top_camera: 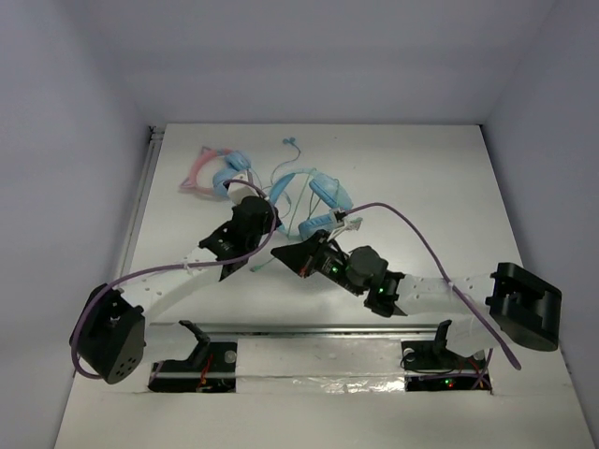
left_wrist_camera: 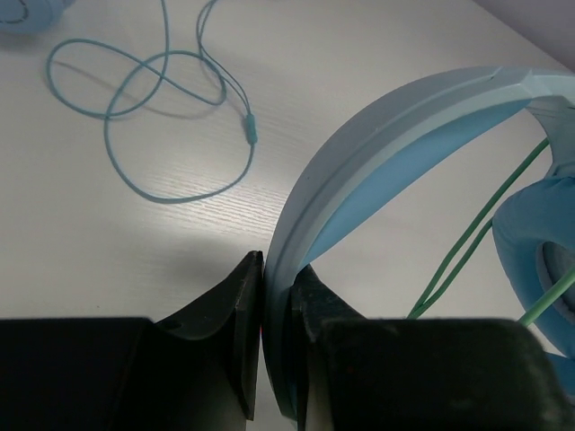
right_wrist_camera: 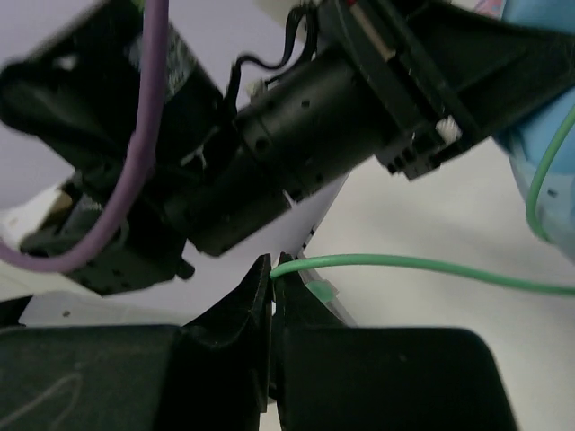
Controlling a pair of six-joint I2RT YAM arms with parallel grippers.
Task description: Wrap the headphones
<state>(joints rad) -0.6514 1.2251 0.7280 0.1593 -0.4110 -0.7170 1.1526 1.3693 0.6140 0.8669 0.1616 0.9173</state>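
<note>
The large light-blue headphones point(top_camera: 318, 192) are held up above the table's middle back. My left gripper point(top_camera: 270, 208) is shut on their blue headband point(left_wrist_camera: 404, 117), which passes between its fingertips in the left wrist view point(left_wrist_camera: 277, 266). One padded cup point(left_wrist_camera: 532, 242) shows to the right, with the thin green cable point(left_wrist_camera: 467, 238) running beside it. My right gripper point(top_camera: 277, 252) sits just in front of the left one. It is shut on the green cable point(right_wrist_camera: 404, 263), which leaves the fingertips point(right_wrist_camera: 273, 266) to the right towards a blue cup point(right_wrist_camera: 548, 135).
Pink-banded cat-ear headphones point(top_camera: 211, 173) lie at the back left. Thin teal earbuds point(top_camera: 290, 142) lie behind, and their looped cable point(left_wrist_camera: 162, 117) lies left of the headband. The left arm's black wrist point(right_wrist_camera: 305, 117) and a purple cable point(right_wrist_camera: 144, 135) hang close beyond my right gripper.
</note>
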